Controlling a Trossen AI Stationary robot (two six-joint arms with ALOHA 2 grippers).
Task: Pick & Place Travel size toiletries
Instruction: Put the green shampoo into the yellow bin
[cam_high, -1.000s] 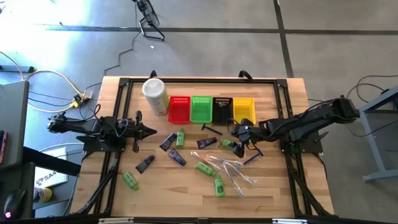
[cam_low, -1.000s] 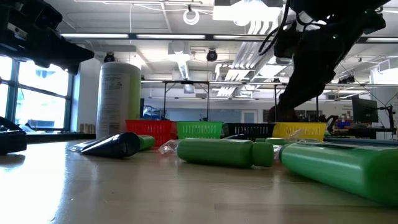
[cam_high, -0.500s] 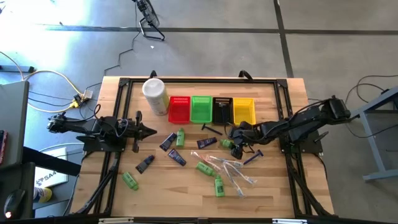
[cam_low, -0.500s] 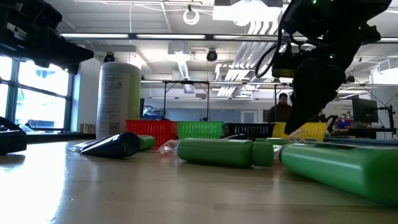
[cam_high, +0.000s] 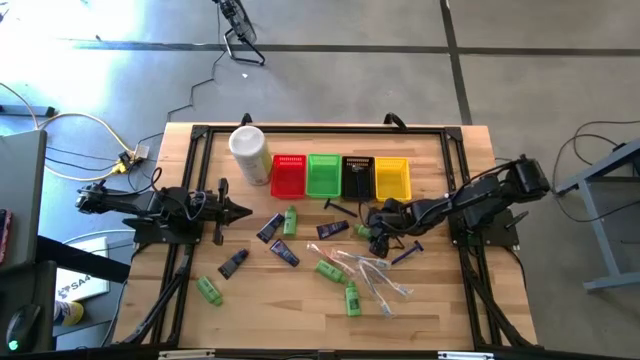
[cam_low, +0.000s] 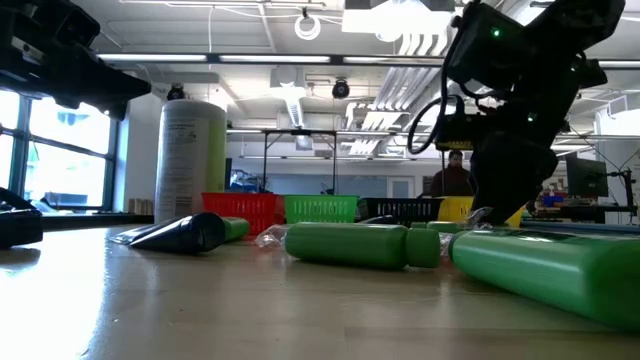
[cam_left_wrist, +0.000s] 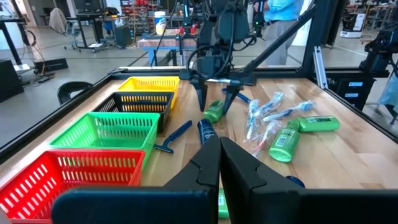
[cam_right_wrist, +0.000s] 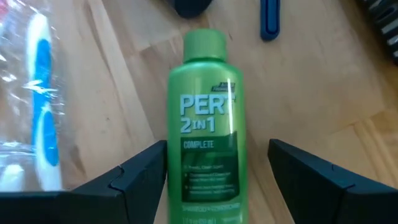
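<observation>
The travel size toiletries lie loose on the wooden table: green bottles (cam_high: 328, 270), dark tubes (cam_high: 284, 253), wrapped toothbrushes (cam_high: 375, 275), a blue razor (cam_high: 407, 254) and a black razor (cam_high: 340, 207). My right gripper (cam_right_wrist: 217, 149) is open and tipped steeply down over one green bottle (cam_right_wrist: 205, 124), which lies flat on its side. Its fingers (cam_right_wrist: 134, 177) stand on either side of the bottle's body, and I see no touch. The left wrist view shows the same gripper (cam_left_wrist: 214, 93) above that bottle (cam_left_wrist: 214, 111). My left gripper (cam_high: 240, 211) waits shut and level at the table's left.
Red (cam_high: 288, 176), green (cam_high: 323, 175), black (cam_high: 357, 176) and yellow (cam_high: 391, 178) baskets stand in a row at the far edge, beside a tall white canister (cam_high: 250, 153). A dark tube (cam_high: 332, 229) lies just left of the straddled bottle. A black frame rims the table.
My right gripper has sunk toward the table and onto the green bottle, tipping more steeply downward as it went. It has stayed open. The toiletries have not moved.
</observation>
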